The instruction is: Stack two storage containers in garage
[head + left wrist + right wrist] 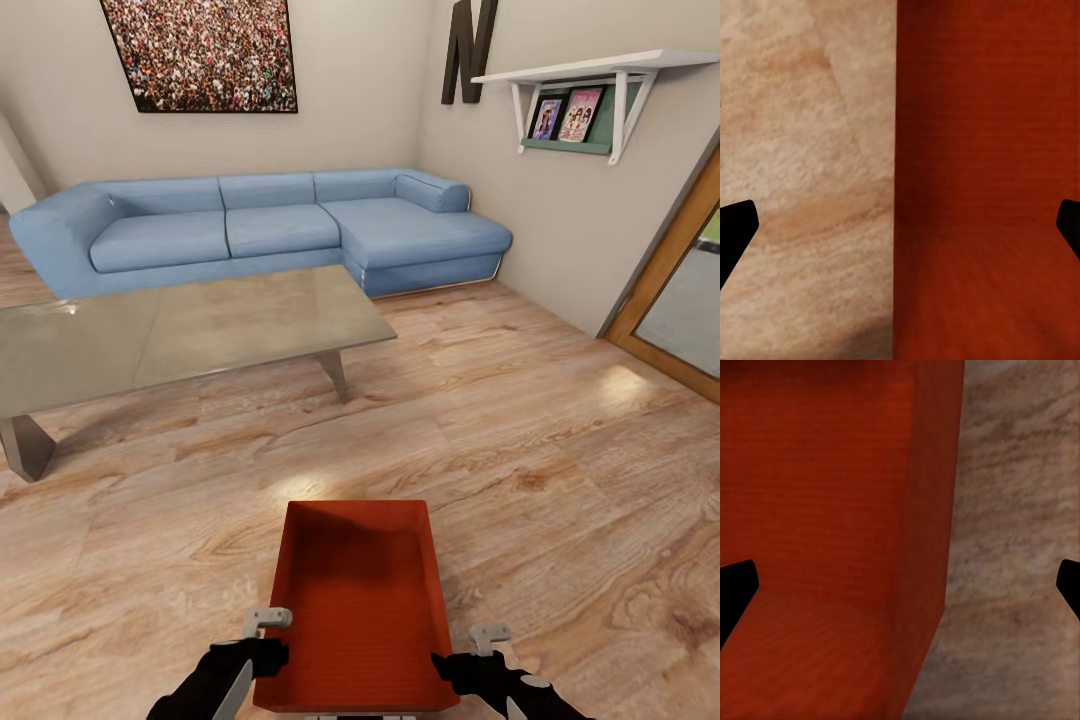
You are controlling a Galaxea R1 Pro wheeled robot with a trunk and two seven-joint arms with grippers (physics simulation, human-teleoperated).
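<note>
On the light wood-plank flooring (560,470) of the living room, just ahead of the robot: one red-orange storage container (355,605), open top up, long axis pointing away toward the glass coffee table (180,335). Flanked at its near end by both grippers, the left gripper (262,640) just beside the left wall, the right gripper (470,655) just beside the right wall. In the left wrist view, dark fingertips (735,232) spread wide at the frame edges, straddling the container's wall (982,180) with plank floor on the outer side; nothing clamped. Same in the right wrist view: fingertips (735,589) wide apart astride the right wall (930,525), contact impossible to tell. Beyond the table, a blue corner sofa (260,230) against beige walls, a crowd picture (205,52) above it, a white shelf (590,95) at right.
</note>
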